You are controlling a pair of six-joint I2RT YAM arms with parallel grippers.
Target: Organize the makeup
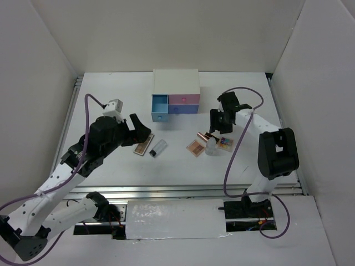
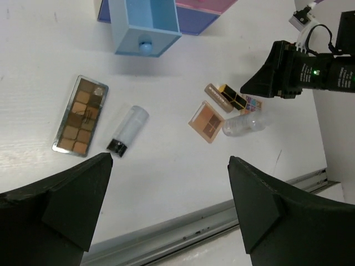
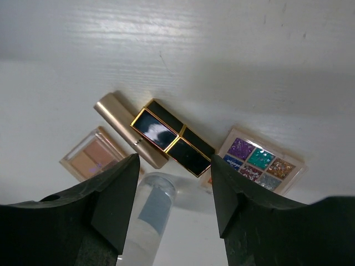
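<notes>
Now holding nothing with either gripper. Wide open on the left gripper (image 2: pixel 166 205), up above the long brown palette (image 2: pixel 80 115) and, just beside it at 3 o'clock, a black-capped bottle (image 2: pixel 127 130). Open on the right gripper (image 3: pixel 172 194), close over the black lipstick (image 3: pixel 172 141), right against a gold tube (image 3: pixel 119 122) at 10 o'clock. Near the lipstick: multicolour palette (image 3: pixel 260 160) at 4 o'clock, pinkish palette (image 3: pixel 89 158) at 8, clear bottle (image 3: pixel 152 210) at 6. At 12 o'clock on the table (image 1: pixel 111 172), the white box (image 1: pixel 176 77) with its blue drawer (image 1: pixel 160 108) pulled out.

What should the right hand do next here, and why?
Probably lower straight down onto the black lipstick tube: the right hand is open and hovers directly above it, gripping nothing. The blue drawer stands pulled out, ready to receive it.
</notes>
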